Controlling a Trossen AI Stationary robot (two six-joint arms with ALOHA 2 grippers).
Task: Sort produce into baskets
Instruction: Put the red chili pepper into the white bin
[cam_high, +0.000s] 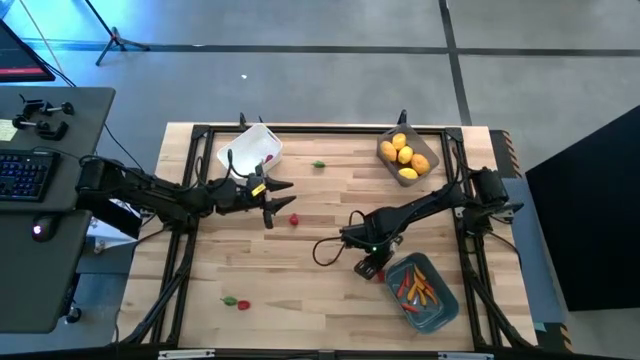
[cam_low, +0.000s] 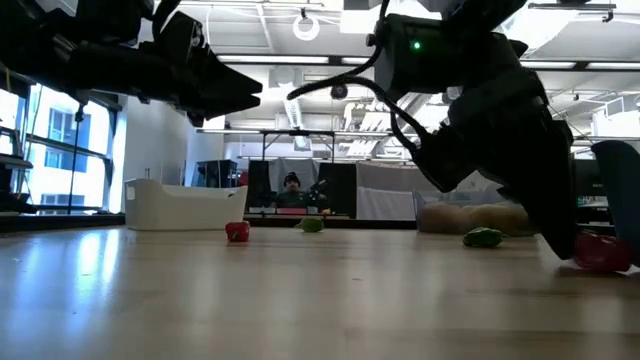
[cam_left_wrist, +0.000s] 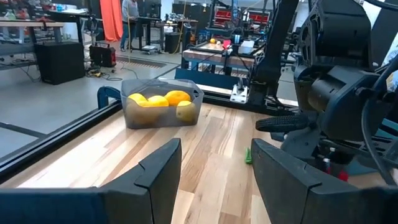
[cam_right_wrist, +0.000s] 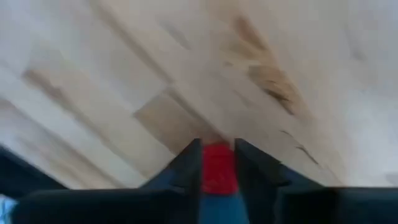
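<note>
Gripping one red piece (cam_right_wrist: 218, 168), right gripper (cam_high: 372, 268) jaws; left gripper (cam_high: 275, 200) jaws open, empty.

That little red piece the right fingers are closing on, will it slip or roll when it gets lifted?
The red piece looks small and smooth, likely hard plastic, so it may squirt out if pinched off-centre. It sits squarely between the right gripper's fingers, which should help. Its rounded outline in the low view suggests it would roll on the bare table if dropped.

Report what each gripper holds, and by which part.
The right gripper pinches a small red piece by its two sides, down at the table. The left gripper is open and holds nothing.
</note>
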